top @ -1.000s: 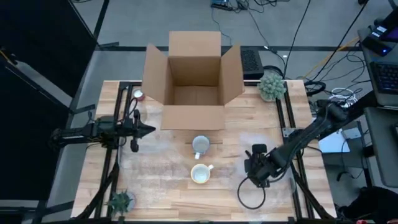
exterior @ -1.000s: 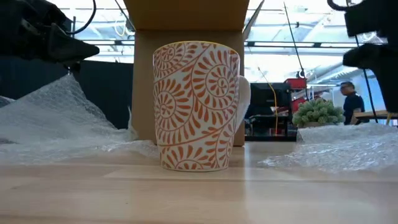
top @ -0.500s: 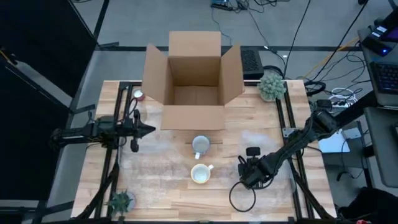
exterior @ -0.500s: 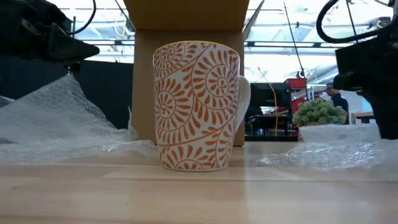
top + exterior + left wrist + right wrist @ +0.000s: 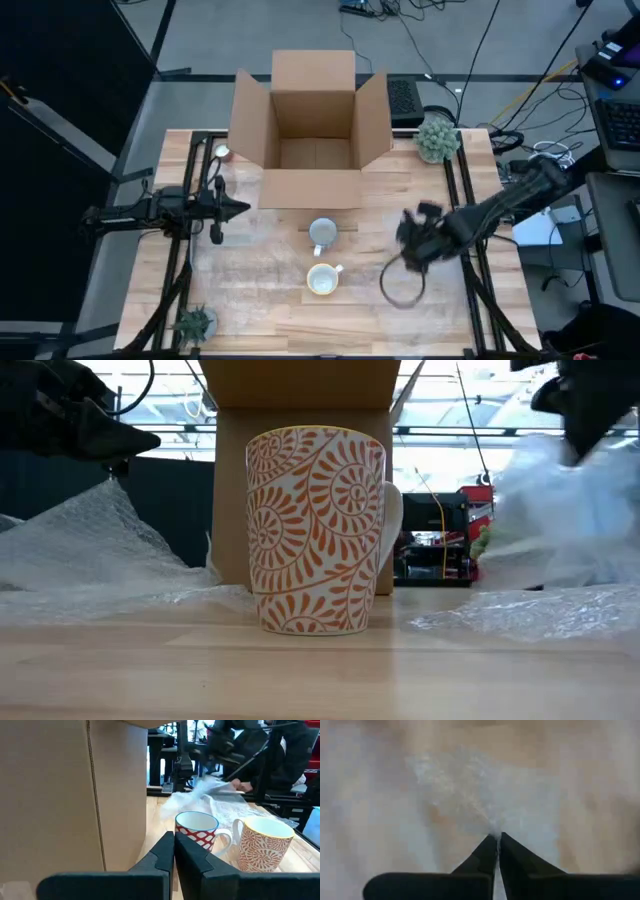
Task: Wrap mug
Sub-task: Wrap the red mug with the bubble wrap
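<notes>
Overhead, right claw pinched tight on crinkly clear bubble wrap beside 2 glazed mugs.

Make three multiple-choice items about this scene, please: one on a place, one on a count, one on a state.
1. Where does the cardboard box stand?
A. at the far edge of the table, behind the mugs
B. between the two mugs
C. on the floor

2. How many mugs are on the table?
A. one
B. two
C. four

3. What is the right claw doing?
A. hanging open
B. gripping a mug handle
C. shut on the bubble wrap

Answers: 1 A, the high view shows it beyond the mugs. 2 B, the red-patterned mug and the orange-patterned mug. 3 C, its fingers pinch the sheet in the right wrist view.
</notes>
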`<control>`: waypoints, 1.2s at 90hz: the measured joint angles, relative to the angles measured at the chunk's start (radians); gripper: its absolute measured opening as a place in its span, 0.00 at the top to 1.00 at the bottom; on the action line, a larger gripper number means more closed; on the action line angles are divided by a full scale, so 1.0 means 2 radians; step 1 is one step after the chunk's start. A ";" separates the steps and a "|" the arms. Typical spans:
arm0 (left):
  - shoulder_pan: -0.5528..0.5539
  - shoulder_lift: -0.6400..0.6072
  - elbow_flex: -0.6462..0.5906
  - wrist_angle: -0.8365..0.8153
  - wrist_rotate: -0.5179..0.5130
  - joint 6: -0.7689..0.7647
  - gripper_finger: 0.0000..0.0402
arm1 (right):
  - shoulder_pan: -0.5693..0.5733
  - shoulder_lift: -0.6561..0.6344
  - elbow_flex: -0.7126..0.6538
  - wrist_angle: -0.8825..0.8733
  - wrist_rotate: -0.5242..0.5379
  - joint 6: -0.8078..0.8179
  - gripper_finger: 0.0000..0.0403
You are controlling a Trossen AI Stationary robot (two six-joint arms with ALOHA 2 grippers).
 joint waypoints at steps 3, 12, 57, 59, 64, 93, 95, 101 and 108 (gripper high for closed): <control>0.000 0.000 0.000 0.000 0.000 0.000 1.00 | -0.008 -0.008 0.000 -0.018 0.012 0.022 1.00; 0.000 0.000 0.000 0.000 -0.003 0.000 1.00 | -0.026 -0.026 0.000 -0.072 0.030 0.087 1.00; 0.000 0.000 0.000 0.001 -0.025 0.003 1.00 | 0.045 -0.022 -0.001 0.263 0.051 -0.105 1.00; 0.000 0.000 0.000 0.000 -0.025 0.003 1.00 | 0.047 -0.022 -0.001 0.278 0.051 -0.116 1.00; 0.000 0.000 0.000 0.000 -0.025 0.003 1.00 | 0.053 -0.024 -0.001 0.293 0.051 -0.128 1.00; 0.000 0.000 0.000 0.001 -0.025 0.001 1.00 | 0.012 -0.032 -0.001 -0.029 0.132 0.119 1.00; 0.000 0.000 0.000 0.001 -0.026 0.001 1.00 | 0.005 -0.032 -0.001 -0.046 0.137 0.133 1.00; 0.000 0.000 0.000 0.001 -0.026 0.000 1.00 | -0.015 -0.032 -0.005 -0.073 0.149 0.161 1.00; 0.000 0.000 0.000 0.001 -0.026 0.000 1.00 | -0.041 -0.032 -0.019 -0.091 0.144 0.177 1.00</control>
